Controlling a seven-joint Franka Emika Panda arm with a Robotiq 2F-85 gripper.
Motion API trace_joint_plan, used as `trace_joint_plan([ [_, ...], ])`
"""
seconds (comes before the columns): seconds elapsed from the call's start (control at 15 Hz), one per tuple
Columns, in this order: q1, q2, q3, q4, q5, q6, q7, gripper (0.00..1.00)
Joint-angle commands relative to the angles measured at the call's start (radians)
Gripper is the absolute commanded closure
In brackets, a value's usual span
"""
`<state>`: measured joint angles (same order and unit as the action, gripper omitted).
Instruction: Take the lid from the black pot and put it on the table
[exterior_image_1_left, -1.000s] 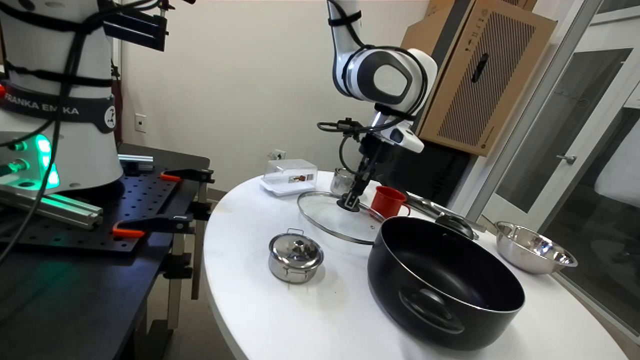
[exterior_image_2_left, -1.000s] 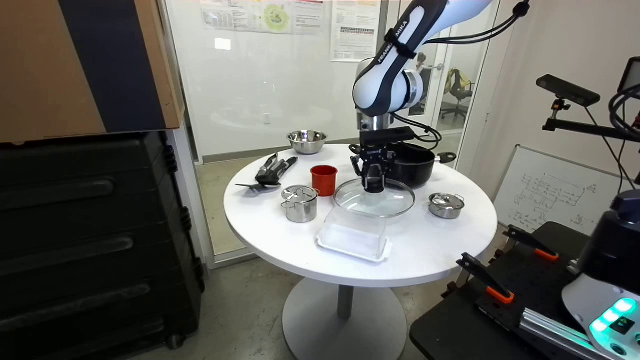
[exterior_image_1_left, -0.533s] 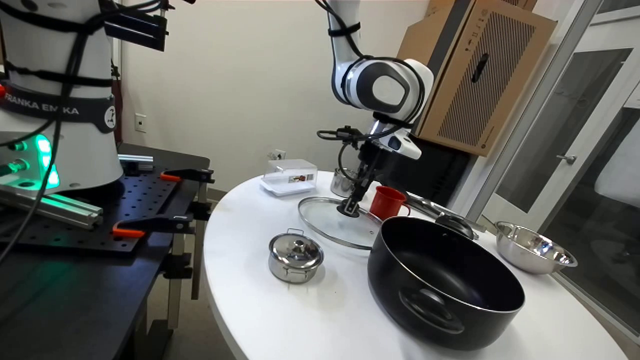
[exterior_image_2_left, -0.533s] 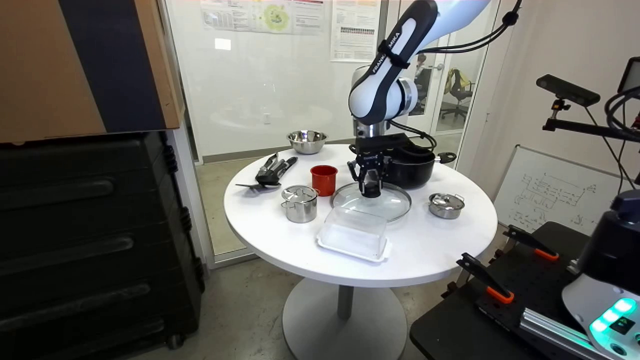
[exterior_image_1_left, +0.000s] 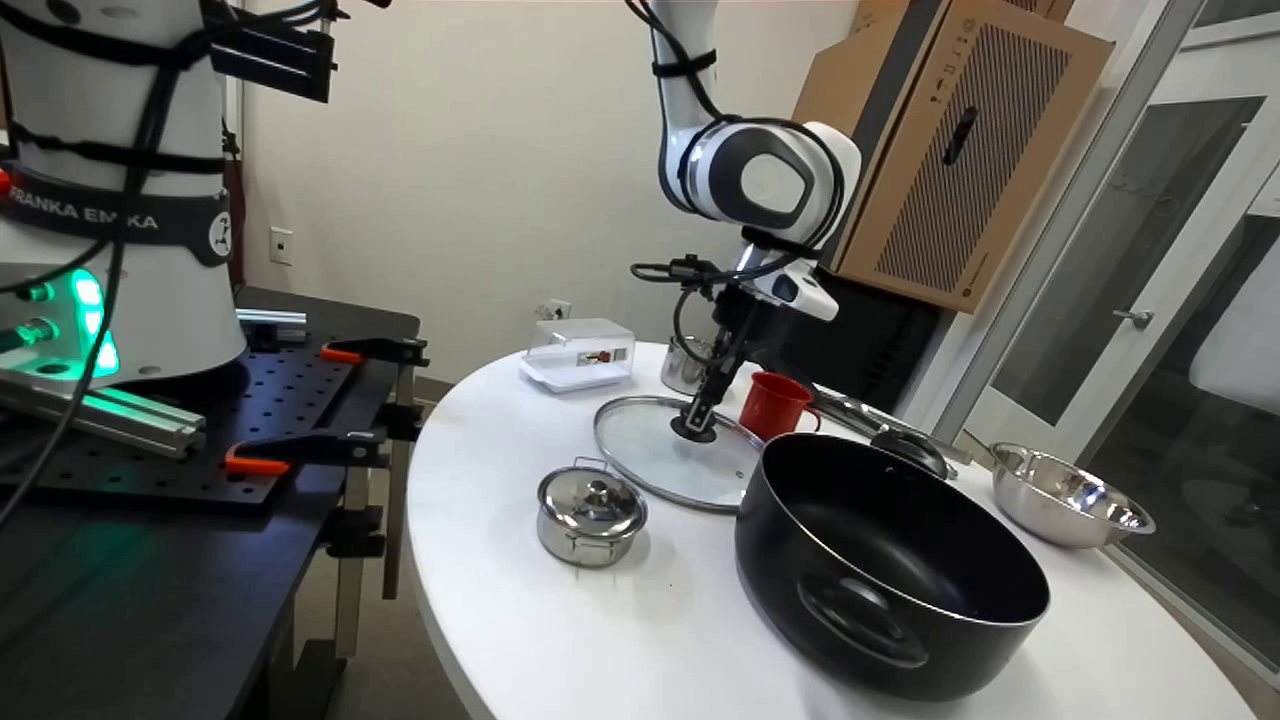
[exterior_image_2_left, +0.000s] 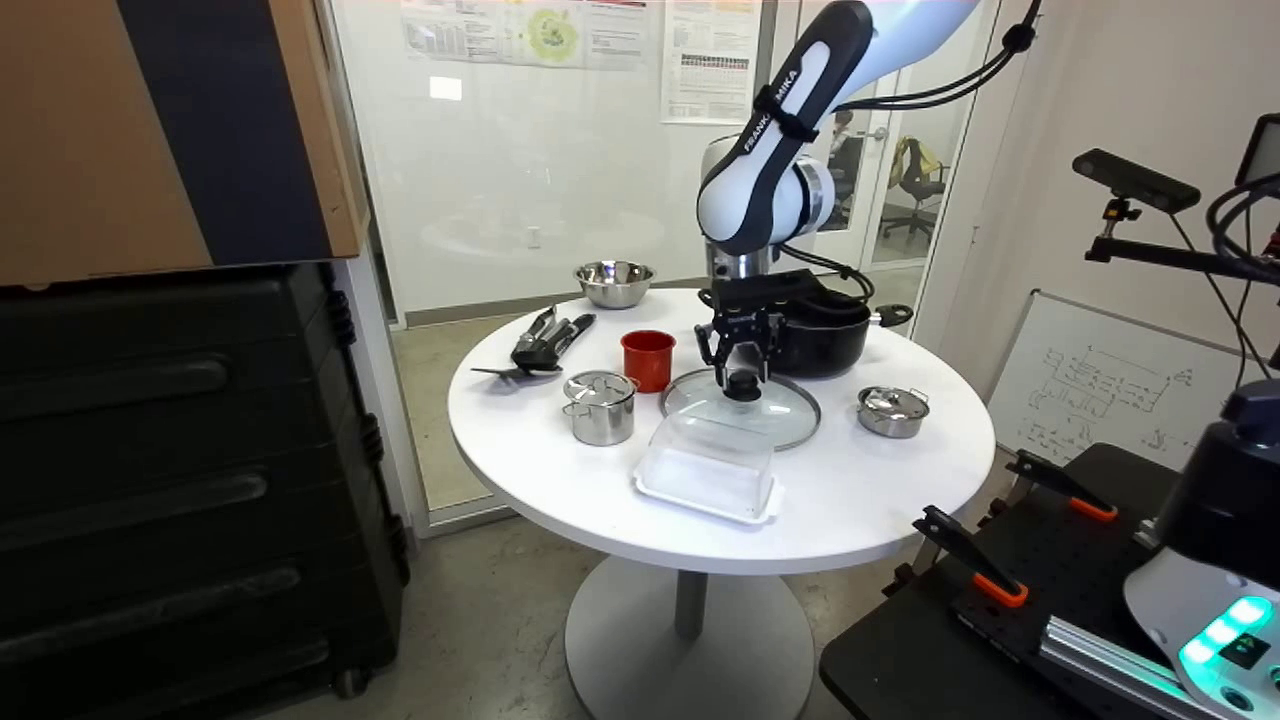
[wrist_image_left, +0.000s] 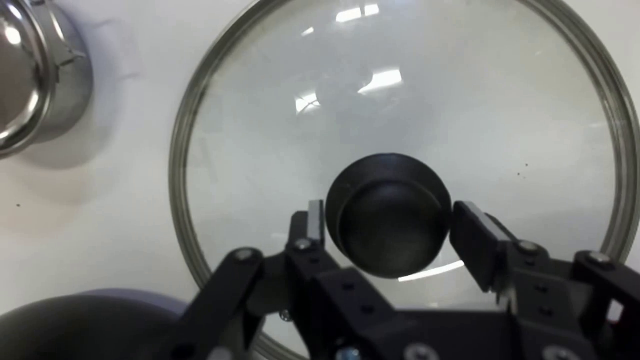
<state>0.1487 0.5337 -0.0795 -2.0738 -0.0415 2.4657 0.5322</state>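
Observation:
The clear glass lid (exterior_image_1_left: 650, 455) lies flat on the white table (exterior_image_1_left: 650, 630), beside the black pot (exterior_image_1_left: 880, 610). The lid also shows in an exterior view (exterior_image_2_left: 788, 415) and in the wrist view (wrist_image_left: 270, 140). The pot is uncovered and its inside is visible; its dark edge shows at the lower left of the wrist view (wrist_image_left: 85, 327). My gripper (wrist_image_left: 387, 207) is around the lid's dark knob (wrist_image_left: 392, 225), one finger on each side. A thin gap shows at the left finger; the right finger is very close to the knob. The gripper looks open.
A small silver tin (exterior_image_1_left: 592, 520) stands near the lid. A red mug (exterior_image_1_left: 772, 405), a taller silver pot (exterior_image_2_left: 602, 415) and a clear-covered box (exterior_image_2_left: 708, 475) stand round the lid. Utensils (exterior_image_2_left: 548, 345) and a steel bowl (exterior_image_2_left: 614, 288) are farther off.
The gripper and lid moved down. The lid went from tilted and slightly raised to flat on the table. In the last half second the knob dropped slightly relative to the fingers, which appear to have opened.

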Motion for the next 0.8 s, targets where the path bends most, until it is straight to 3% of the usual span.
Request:
trace_joint_plan([
  [0.0,0.028,0.008,-0.027,-0.016,-0.012,0.017,0.027,0.04],
  [0.07,0.03,0.011,-0.029,-0.017,-0.012,0.017,0.029,0.0],
  [0.27,0.025,-0.003,-0.027,-0.018,0.003,-0.013,0.018,0.0],
  [0.73,-0.036,-0.192,0.002,-0.099,0.048,-0.058,-0.085,0.0],
])
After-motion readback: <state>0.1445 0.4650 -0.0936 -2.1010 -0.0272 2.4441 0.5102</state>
